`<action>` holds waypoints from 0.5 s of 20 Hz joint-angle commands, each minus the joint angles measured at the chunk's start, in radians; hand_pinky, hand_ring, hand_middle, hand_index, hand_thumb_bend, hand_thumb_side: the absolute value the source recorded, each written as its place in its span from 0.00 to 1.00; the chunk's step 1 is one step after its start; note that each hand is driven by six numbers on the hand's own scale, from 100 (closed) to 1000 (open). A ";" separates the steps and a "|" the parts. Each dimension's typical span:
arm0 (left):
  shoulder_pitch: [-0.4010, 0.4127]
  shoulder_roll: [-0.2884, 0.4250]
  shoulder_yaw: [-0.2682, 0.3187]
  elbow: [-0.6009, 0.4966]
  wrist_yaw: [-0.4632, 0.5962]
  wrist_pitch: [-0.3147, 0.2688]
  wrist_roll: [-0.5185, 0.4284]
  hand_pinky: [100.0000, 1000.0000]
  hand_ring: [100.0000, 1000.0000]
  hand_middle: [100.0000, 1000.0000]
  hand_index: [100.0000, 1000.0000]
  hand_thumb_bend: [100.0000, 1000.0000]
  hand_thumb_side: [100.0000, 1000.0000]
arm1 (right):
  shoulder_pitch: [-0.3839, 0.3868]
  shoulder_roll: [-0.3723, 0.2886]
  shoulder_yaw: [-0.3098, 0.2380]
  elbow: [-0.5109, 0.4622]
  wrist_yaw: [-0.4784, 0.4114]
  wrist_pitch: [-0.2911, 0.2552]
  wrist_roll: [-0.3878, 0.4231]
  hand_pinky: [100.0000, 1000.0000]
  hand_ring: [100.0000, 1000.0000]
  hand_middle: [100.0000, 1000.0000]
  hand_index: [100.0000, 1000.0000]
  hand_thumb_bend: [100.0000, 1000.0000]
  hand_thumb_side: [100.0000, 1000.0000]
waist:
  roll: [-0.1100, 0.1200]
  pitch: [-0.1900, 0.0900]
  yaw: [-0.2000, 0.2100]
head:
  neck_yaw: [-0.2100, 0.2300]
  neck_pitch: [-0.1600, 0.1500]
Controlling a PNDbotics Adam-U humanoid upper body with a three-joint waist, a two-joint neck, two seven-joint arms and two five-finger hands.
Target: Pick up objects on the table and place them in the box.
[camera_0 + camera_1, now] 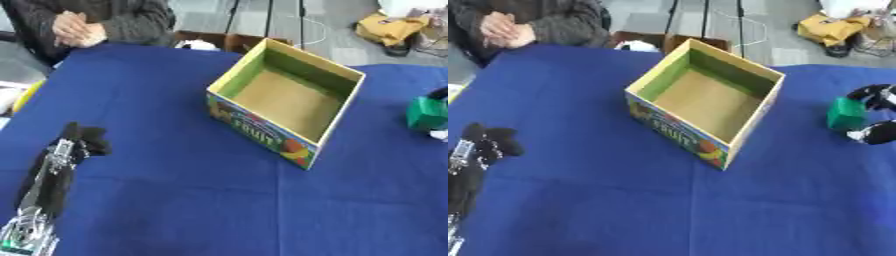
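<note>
An open cardboard box [259, 126] with green inner walls and a fruit print on its front stands on the blue table [175, 200], right of centre. Nothing shows inside it. At the table's right edge, my right hand [878, 134] is shut on a green block [846, 114], with dark fingers above and below it, just right of the box. My left hand [84, 138] rests at the lower left with its fingers relaxed and holding nothing, well away from the box.
Blue cloth covers the whole table. A small white thing [198, 45] lies at the far edge behind the box. A yellow rim [26, 96] shows at the left edge. Bags [389, 27] sit on the floor beyond the table.
</note>
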 commanded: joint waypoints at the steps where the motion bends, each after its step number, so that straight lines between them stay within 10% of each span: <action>1: -0.006 0.017 0.001 -0.019 -0.004 -0.002 -0.004 0.65 0.53 0.47 0.68 0.38 0.98 | -0.015 -0.021 0.000 -0.015 -0.016 -0.003 0.007 0.78 0.71 0.71 0.80 0.36 0.06 | 0.003 -0.018 -0.002 | 0.000 -0.010; 7: -0.003 0.017 0.001 -0.018 -0.005 -0.003 -0.004 0.65 0.53 0.47 0.68 0.38 0.98 | -0.015 -0.009 0.001 -0.016 -0.037 0.001 -0.010 0.75 0.62 0.51 0.66 0.00 0.08 | 0.006 -0.020 -0.002 | -0.002 -0.008; 10: -0.003 0.016 0.002 -0.017 -0.005 -0.002 -0.004 0.65 0.53 0.47 0.68 0.38 0.98 | -0.015 -0.013 -0.002 -0.022 -0.043 0.012 -0.048 0.70 0.53 0.35 0.52 0.00 0.19 | 0.006 -0.022 -0.007 | -0.002 -0.006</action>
